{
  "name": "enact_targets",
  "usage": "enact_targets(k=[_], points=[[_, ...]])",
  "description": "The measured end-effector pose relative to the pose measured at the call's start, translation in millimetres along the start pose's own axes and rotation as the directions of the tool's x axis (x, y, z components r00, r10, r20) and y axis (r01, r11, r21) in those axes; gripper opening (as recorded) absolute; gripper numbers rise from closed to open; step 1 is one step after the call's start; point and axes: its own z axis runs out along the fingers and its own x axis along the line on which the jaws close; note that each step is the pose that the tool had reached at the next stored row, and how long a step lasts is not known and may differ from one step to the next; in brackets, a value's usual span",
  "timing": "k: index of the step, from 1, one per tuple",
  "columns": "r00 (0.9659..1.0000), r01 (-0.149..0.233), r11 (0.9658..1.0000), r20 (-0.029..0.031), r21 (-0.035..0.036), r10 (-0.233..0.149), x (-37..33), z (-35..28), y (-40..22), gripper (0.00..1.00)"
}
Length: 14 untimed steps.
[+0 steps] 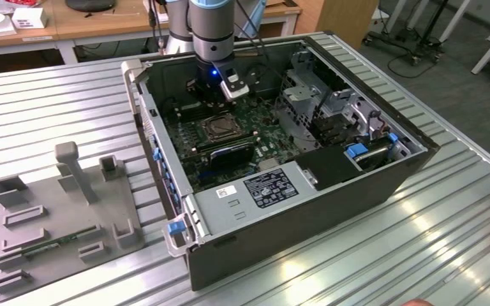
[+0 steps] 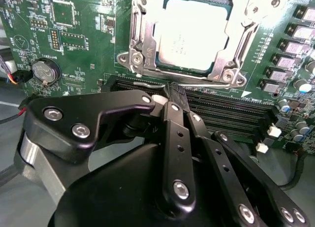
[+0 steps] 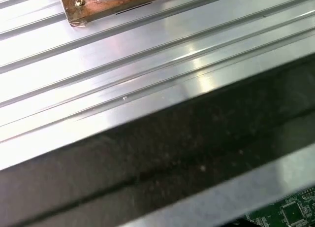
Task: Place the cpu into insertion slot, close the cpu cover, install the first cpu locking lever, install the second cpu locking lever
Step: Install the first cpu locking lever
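While the cpu (image 2: 192, 35) lies flat in the insertion slot (image 1: 208, 129) with the cpu cover (image 2: 142, 40) down around its edges, the hand (image 2: 174, 89) hangs just beside the socket's edge, between it and the long black memory slots (image 2: 231, 113). Its fingers are drawn together at the tips. Whether they pinch anything thin I cannot tell. A slim metal bar (image 2: 206, 79) runs along that edge of the cover, and I take it for one of the locking levers.

The main risk, as I judge it, is a slip. The tips are narrow and the lever is a smooth wire under spring load, so a push slightly off line could let it skate free. The hand would then drive into the memory slots or the green motherboard (image 2: 74, 40), where small parts stand close around the socket.

A second risk is a lever that travels down but misses its catch, leaving the cover loose over the chip. Should the cpu be even slightly askew in its seat, which cannot be checked from these views, clamping force through the cover could bend contacts beneath it.

The walls of the computer case (image 1: 313, 210) on the ribbed surface (image 1: 58, 108) also leave the arm little room to swing
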Motion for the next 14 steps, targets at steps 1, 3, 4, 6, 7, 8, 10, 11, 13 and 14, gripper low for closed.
enact_targets(k=[1,3,4,6,7,8,10,11,13,14], points=[[1.0000,0.000,1.0000,0.0000,0.0000,0.000,0.0,0.0,0.0,0.10],[1.0000,0.000,1.0000,0.0001,0.0001,0.000,0.0,0.0,0.0,0.10],[1.0000,-0.001,1.0000,0.0001,0.0001,0.001,-0.1,0.1,-0.1,0.10],[1.0000,-0.002,1.0000,0.0003,0.0001,0.002,-0.9,0.4,-0.3,0.10],[1.0000,-0.003,1.0000,0.0004,0.0002,0.003,-1.6,0.6,-0.4,0.10],[1.0000,-0.003,1.0000,0.0005,0.0002,0.003,-2.4,0.9,-0.3,0.10],[1.0000,-0.005,1.0000,0.0007,0.0006,0.005,-3.5,1.3,-0.1,0.10],[1.0000,-0.005,1.0000,0.0008,0.0006,0.005,-3.8,1.5,0.0,0.10],[1.0000,-0.005,1.0000,0.0009,0.0004,0.005,-4.0,1.9,0.1,0.10],[1.0000,-0.005,1.0000,0.0009,0.0004,0.005,-4.1,2.1,0.1,0.10]])
